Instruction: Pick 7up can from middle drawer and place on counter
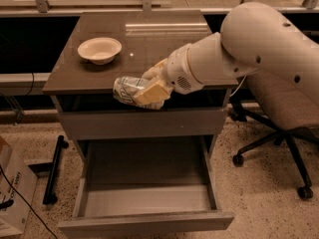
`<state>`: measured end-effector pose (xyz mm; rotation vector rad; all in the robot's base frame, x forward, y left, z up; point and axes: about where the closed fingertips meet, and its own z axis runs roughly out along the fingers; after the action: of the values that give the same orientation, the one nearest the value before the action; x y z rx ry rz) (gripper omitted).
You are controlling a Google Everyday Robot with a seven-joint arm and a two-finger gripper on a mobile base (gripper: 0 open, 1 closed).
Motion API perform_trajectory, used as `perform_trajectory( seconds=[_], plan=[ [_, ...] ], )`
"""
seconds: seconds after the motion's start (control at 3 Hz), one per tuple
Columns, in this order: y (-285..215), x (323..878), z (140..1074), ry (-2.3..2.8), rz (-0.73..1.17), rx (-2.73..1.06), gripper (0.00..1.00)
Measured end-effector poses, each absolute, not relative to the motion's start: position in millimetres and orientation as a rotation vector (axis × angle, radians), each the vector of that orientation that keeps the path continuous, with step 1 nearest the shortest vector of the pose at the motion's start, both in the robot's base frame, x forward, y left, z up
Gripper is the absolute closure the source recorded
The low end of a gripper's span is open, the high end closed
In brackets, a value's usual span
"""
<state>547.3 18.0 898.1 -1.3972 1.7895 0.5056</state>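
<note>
Silvery green-labelled 7up can (pixel 125 89) lying sideways, tan two-finger tool (pixel 145 87) clamping it at front edge of glossy dark grey-brown desk (pixel 159 39), above open grey-brown middle drawer (pixel 144 200). Best approach: clearing edge, turning can upright, avoiding white bowl (pixel 99 49).

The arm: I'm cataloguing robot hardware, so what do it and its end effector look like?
The arm is white, built of thick rounded segments with small dark dots and a speckled vent patch near the wrist. The end effector, at the front edge of the counter, has flat cream-yellow fingers.
</note>
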Motion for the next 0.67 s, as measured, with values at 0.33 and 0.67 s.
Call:
perform_trajectory(
  seconds=[0.33,0.67],
  plan=[
    [18.5,547.3,898.0,1.787,0.505,-1.395,1.00],
    [18.2,555.3,900.9,1.796,0.462,-1.349,1.00]
  ],
)
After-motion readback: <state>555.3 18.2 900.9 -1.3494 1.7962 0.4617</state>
